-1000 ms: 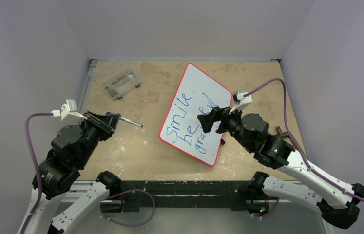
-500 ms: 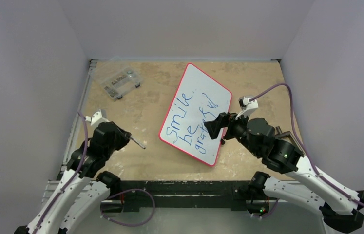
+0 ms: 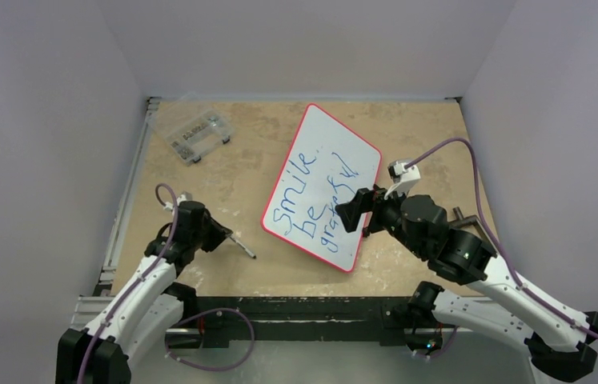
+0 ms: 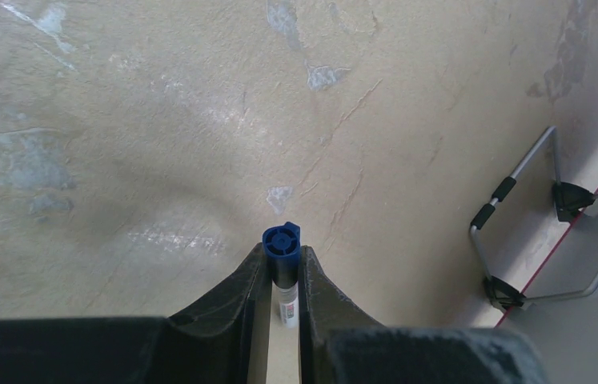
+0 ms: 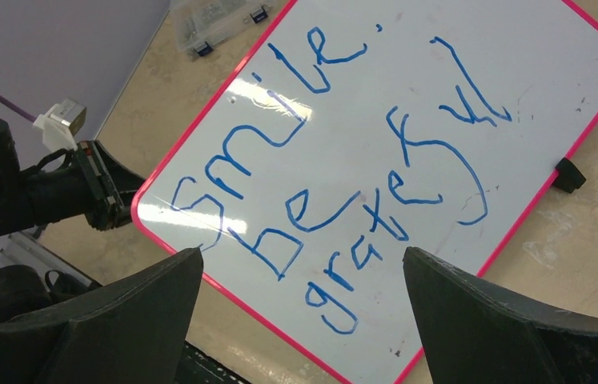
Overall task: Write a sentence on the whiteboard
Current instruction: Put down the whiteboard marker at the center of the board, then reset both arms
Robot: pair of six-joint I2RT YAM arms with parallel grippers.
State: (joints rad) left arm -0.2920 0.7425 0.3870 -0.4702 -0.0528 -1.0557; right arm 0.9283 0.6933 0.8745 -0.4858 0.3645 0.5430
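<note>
The whiteboard (image 3: 329, 148), white with a red rim, lies slanted on the table's middle. The sentence (image 3: 311, 204) is on it in blue: "smile be grateful" in three slanted lines. It also fills the right wrist view (image 5: 335, 184) on the whiteboard (image 5: 535, 64). My left gripper (image 3: 219, 238) is low over the table left of the board, shut on a marker (image 3: 241, 246). In the left wrist view the marker's blue end (image 4: 282, 240) sticks out between the fingers. My right gripper (image 3: 351, 210) hovers over the board's near right part, open and empty (image 5: 302, 254).
A clear plastic compartment box (image 3: 198, 134) stands at the back left, also in the right wrist view (image 5: 215, 20). A wire stand with black feet (image 4: 511, 184) sits by the board's red rim (image 4: 591, 210). A small dark object (image 3: 459, 214) lies right of the right arm.
My left arm has dropped and drawn back toward the near edge, carrying the marker down close to the table. My right gripper has eased slightly back over the board.
</note>
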